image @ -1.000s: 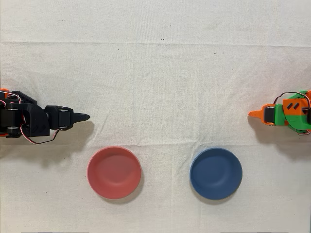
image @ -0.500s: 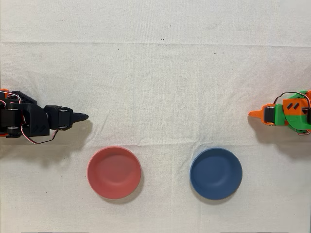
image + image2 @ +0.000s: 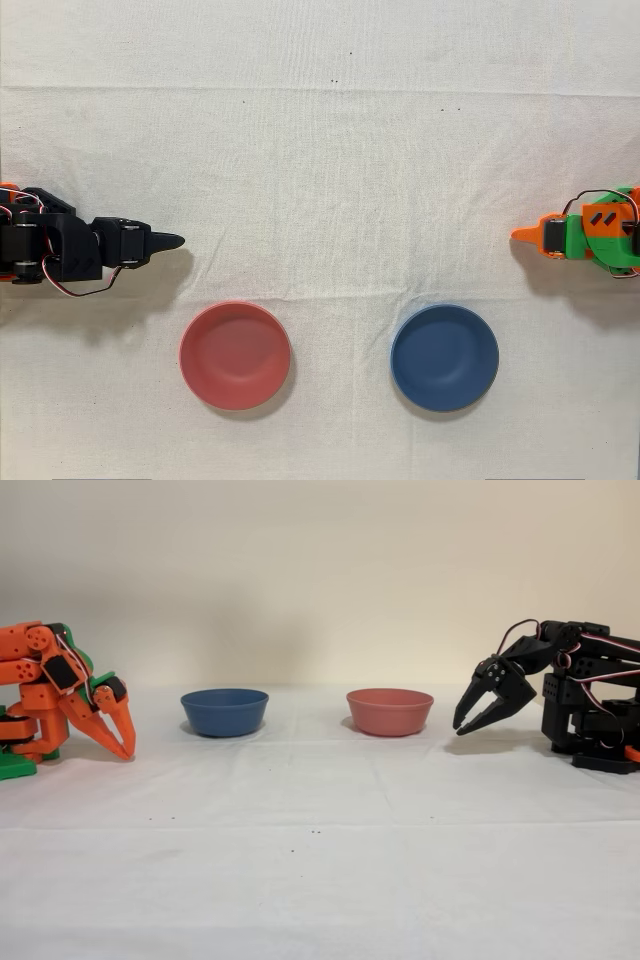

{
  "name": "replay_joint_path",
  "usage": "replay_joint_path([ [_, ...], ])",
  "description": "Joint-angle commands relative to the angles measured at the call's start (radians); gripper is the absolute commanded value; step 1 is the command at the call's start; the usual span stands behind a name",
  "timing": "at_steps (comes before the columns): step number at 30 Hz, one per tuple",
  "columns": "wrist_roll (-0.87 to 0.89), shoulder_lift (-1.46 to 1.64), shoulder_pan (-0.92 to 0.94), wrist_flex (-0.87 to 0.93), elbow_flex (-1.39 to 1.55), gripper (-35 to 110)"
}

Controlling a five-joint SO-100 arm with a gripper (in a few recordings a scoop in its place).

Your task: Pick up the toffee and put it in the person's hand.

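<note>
The toffee is out of view, and so is the person's hand. My black gripper (image 3: 178,240) rests low at the left edge of the overhead view, pointing right toward the middle of the cloth. In the fixed view the gripper (image 3: 459,729) is at the right, angled down with its tips just above the cloth. Its two fingertips meet, so it is shut with nothing between them. It sits up and to the left of the red bowl (image 3: 235,355) in the overhead view.
A red bowl (image 3: 389,711) and a blue bowl (image 3: 444,357) stand side by side on the white cloth, both with nothing in them. The idle orange arm (image 3: 580,235) rests at the far side from my arm.
</note>
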Motion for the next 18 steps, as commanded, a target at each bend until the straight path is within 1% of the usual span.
replay_joint_path([
  [1, 0.0, 0.071, -0.006, -0.003, 0.051, 0],
  [18, 0.006, 0.071, -0.005, -0.003, 0.051, 0],
])
